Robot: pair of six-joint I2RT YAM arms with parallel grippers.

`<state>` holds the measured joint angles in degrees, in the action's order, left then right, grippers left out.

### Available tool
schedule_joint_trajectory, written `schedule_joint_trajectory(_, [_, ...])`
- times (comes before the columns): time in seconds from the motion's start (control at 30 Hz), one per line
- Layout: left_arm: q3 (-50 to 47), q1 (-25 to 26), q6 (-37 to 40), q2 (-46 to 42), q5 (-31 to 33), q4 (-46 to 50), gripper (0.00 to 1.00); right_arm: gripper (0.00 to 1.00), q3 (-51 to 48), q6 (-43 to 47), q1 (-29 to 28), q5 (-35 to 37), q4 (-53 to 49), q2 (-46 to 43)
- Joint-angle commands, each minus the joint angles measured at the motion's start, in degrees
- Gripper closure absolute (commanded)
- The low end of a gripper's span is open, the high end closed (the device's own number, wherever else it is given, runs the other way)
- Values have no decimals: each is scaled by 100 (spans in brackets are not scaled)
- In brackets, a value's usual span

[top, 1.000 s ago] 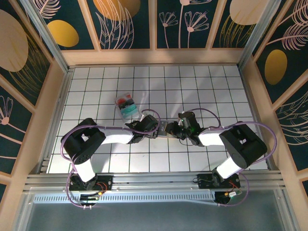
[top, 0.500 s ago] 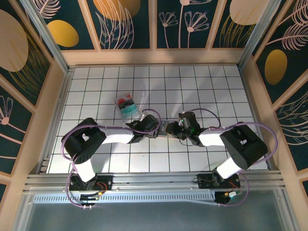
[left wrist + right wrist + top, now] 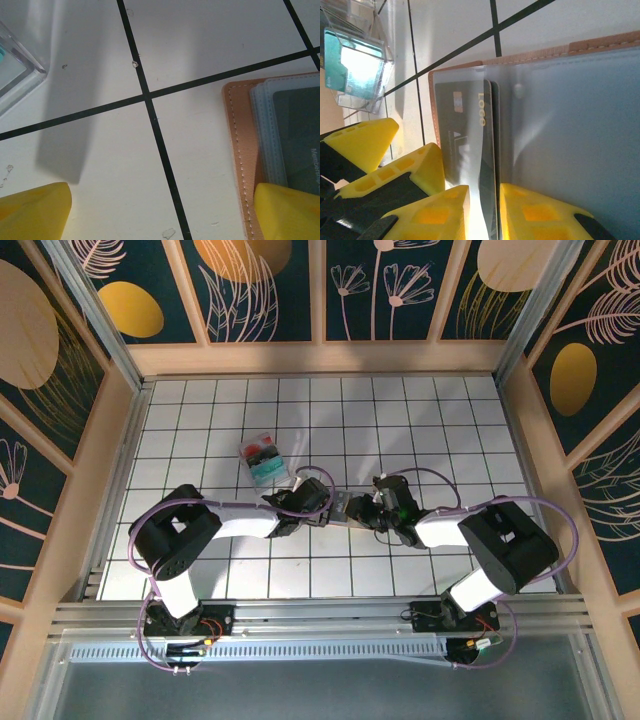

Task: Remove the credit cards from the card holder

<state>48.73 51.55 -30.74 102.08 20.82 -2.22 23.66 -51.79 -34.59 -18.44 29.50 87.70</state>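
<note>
Lying open at the middle of the tabletop (image 3: 450, 420), the card holder (image 3: 340, 508) is flanked by both claws. The right claw (image 3: 485, 212) is part open around the edge of a dark credit card (image 3: 465, 135) seated in a clear pocket. The left claw (image 3: 162, 212) is held wide apart, one finger (image 3: 290, 210) over the holder's leather edge.

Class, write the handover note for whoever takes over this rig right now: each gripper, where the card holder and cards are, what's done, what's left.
Left gripper: open wide, one fingertip over the card holder at its edge.
Right gripper: narrowed around the edge of a dark card; a firm pinch cannot be confirmed.
Card holder: open flat on the table between the two grippers, the dark card in its pocket.
Done: no card out yet.
Left: pull each card free and set it down.
</note>
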Motion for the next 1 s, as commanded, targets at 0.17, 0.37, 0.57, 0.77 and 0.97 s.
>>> schedule_joint_trajectory(0.17, [7, 43, 27, 259, -147, 494, 6, 81, -159, -69, -21, -475, 704, 143])
schedule_joint_trajectory(0.37, [-13, 48, 33, 258, -159, 478, 6, 82, -151, -45, -20, -485, 734, 116])
schedule_joint_trajectory(0.57, [-15, 48, 42, 255, -201, 450, 6, 82, -83, -11, -4, -538, 838, 166])
schedule_joint_trajectory(0.77, [-31, 48, -2, 216, -119, 515, 6, 82, -119, -165, 97, -679, 1175, 299])
schedule_joint_trajectory(0.97, [22, 48, -76, 274, 15, 720, 4, 86, -393, -449, 272, -1116, 2078, 323])
